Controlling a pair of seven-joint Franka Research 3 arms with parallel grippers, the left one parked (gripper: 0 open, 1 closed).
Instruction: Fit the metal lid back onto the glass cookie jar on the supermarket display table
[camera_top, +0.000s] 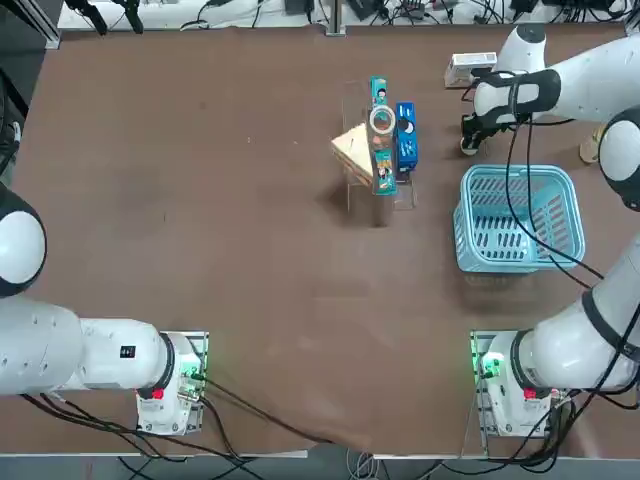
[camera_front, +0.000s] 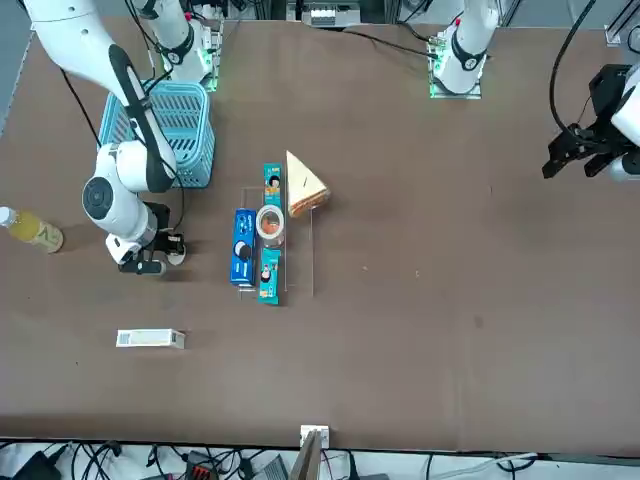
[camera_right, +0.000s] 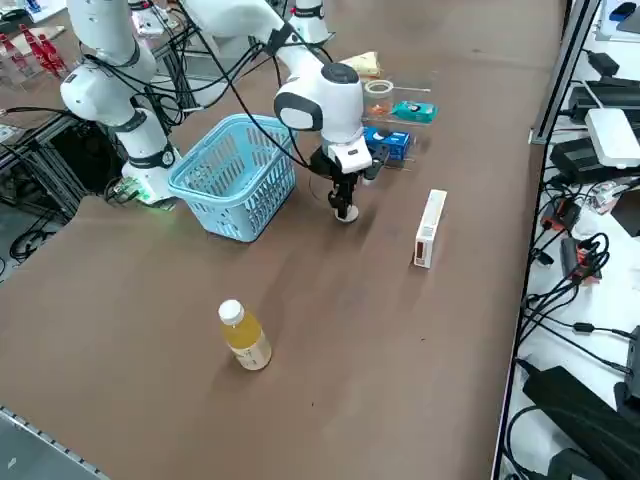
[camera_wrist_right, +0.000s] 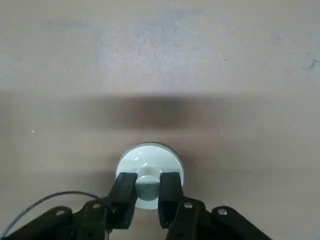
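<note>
Beside the blue basket (camera_top: 492, 262), my right gripper (camera_wrist_right: 148, 181) pinches the metal lid (camera_wrist_right: 131, 162) by its knob (camera_wrist_right: 148, 189); what looks like the glass cookie jar (camera_front: 270, 222) sits in the clear rack (camera_front: 302, 272).

seen from overhead, the tabletop (camera_top: 250, 240) is a plain dull brown. the glass cookie jar (camera_top: 382, 120) is clear with a whitish rim; the front view shows reddish orange inside it. at its 12 and 6 o'clock sit teal packets (camera_top: 385, 174); at 4 o'clock, a deep blue packet (camera_top: 406, 138) with a black and white patch. the sandwich wedge (camera_top: 352, 152) at 7 o'clock is cream, its side layered reddish brown. toward 2 o'clock, the box (camera_top: 472, 68) is white; toward 4, the slotted basket (camera_top: 520, 225) is pale blue. the metal lid (camera_wrist_right: 150, 159) gleams silvery white against the black right gripper (camera_wrist_right: 148, 187).
</note>
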